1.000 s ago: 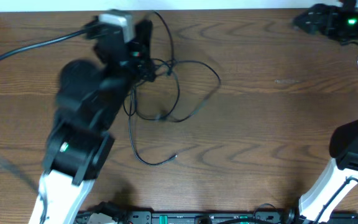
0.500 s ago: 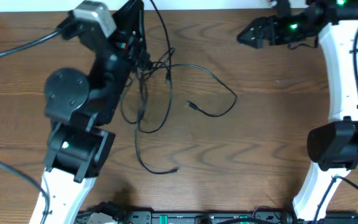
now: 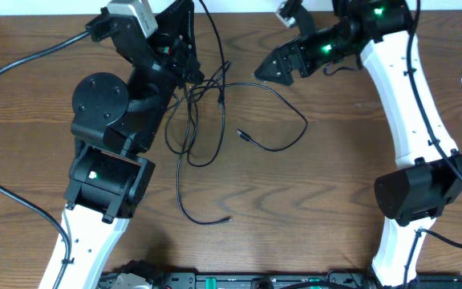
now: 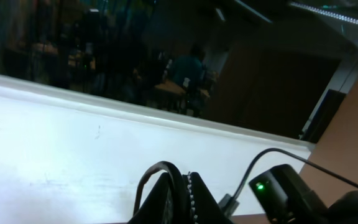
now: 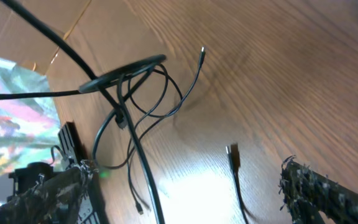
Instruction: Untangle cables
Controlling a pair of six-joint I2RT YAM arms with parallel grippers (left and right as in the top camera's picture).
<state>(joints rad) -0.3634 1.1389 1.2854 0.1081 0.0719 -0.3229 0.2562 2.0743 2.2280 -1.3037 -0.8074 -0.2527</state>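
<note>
Overhead, the left gripper [image 3: 188,66] is pinched shut on the black cable [image 3: 219,92], its tangle sprawled across the table [image 3: 335,201]; the right gripper [image 3: 265,72] hovers nearby, spread wide, holding nothing

From overhead the light is even and bright, the desk [image 3: 335,193] grain sharp, shadows faint. The left wrist view is dim and grainy; the left pincer [image 4: 184,180] and the black cable [image 4: 156,165] looping from it are soft dark silhouettes. In the right wrist view, glare whitens the desk between the blurred fingers of the right pincer [image 5: 185,186].
</note>
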